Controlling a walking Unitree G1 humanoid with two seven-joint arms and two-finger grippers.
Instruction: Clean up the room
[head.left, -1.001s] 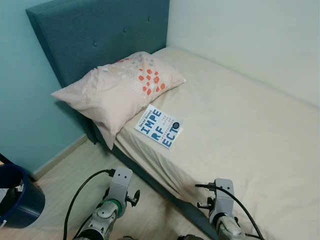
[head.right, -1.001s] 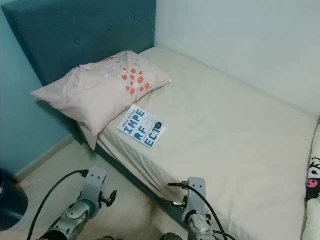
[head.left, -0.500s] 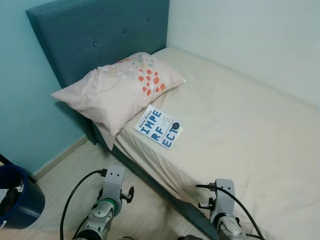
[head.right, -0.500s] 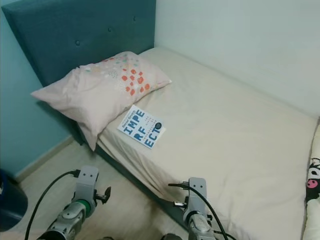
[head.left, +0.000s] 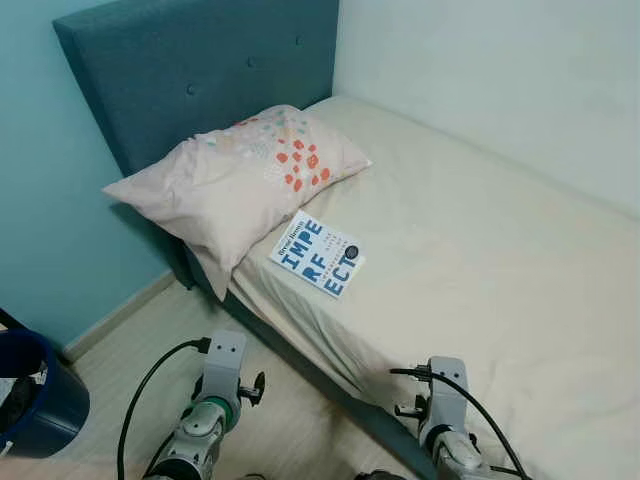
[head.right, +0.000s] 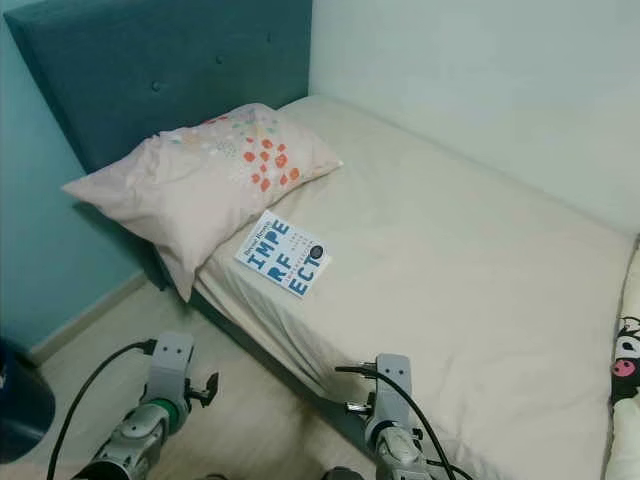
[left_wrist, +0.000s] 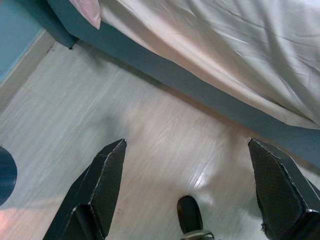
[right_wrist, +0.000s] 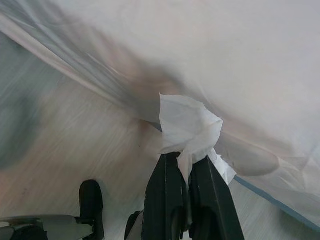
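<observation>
- Right pincer clenched on a crumpled white tissue, low beside the bed edge, over the pale wood floor.
- Left pincer released, fingers spread wide, pointing down at the floor beside the bed's teal base.
- Book with blue letters flat on the beige sheet, at 5 o'clock from the pillow, just beside it.
- Pillow, pink with orange dots, against the teal headboard, one corner hanging over the bed edge.
- Dark blue bin on the floor at 9 o'clock from the left arm, well apart.
</observation>
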